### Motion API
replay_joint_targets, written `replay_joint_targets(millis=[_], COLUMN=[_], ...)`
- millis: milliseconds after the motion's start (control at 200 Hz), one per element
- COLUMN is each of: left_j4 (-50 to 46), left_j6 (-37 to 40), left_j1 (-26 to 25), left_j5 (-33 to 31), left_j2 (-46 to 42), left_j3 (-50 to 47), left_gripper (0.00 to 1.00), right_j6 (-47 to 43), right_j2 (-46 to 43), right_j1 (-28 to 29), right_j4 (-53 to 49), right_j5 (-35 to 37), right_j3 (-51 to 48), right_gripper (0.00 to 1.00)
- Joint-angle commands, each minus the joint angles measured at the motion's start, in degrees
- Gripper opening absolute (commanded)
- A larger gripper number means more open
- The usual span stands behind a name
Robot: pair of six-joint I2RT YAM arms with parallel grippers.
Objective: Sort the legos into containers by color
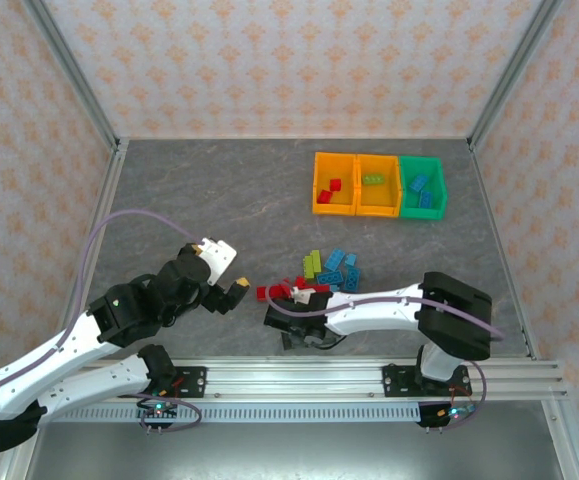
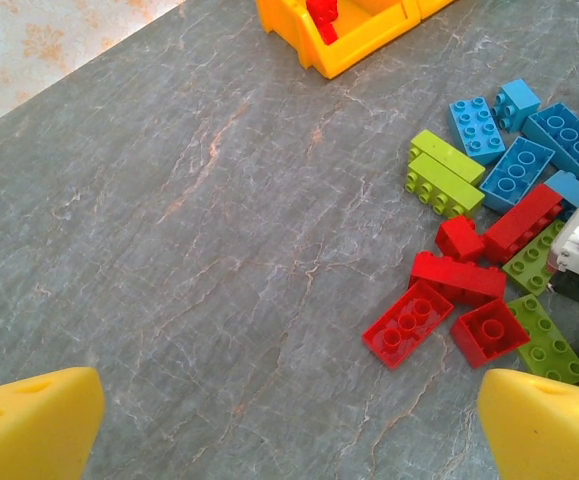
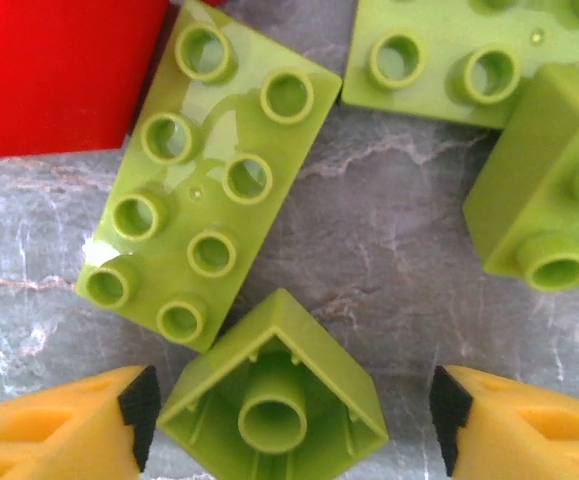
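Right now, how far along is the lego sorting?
Early days. Done: a couple of red bricks in the left orange bin, lime bricks in the middle orange bin, blue bricks in the green bin. In hand: nothing gripped; the right tool straddles an upturned lime brick, jaws open. Left: the mixed pile on the table.

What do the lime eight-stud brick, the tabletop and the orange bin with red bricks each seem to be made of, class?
Lime eight-stud brick: probably hard moulded plastic, glossy; highlights glint on its face.
Tabletop: grey with pale stone-like veins, matte; perhaps a printed mat or laminate.
Orange bin with red bricks: likely plastic, smooth, even colour, slight sheen.
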Motion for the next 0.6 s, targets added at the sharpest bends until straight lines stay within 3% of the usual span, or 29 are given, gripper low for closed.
replay_joint_targets(millis=[0,165,385,596], left_j4=[-1.3,-2.2,-2.3,-1.0], left_j6=[0.9,2.8,10.1,13.6], left_j1=[0.0,0.0,0.0,0.0], left_j5=[-1.1,-0.3,9.3,16.1], left_j2=[-0.4,-1.0,-4.5,-7.8], left_j3=[-0.4,-0.6,-2.8,-3.7], left_gripper=[0.97,0.97,1.00,1.00], right_j6=[-0.7,-0.7,0.8,2.0], right_j2=[1.5,3.3,-1.0,-13.2], right_j1=[0.1,0.2,0.1,-0.5], right_j4=[2.4,2.1,2.3,0.2], right_j5=[4.3,5.8,6.2,11.6], right_j3=[1.6,2.4,-0.4,-3.5], right_gripper=[0.71,0.59,0.38,0.33])
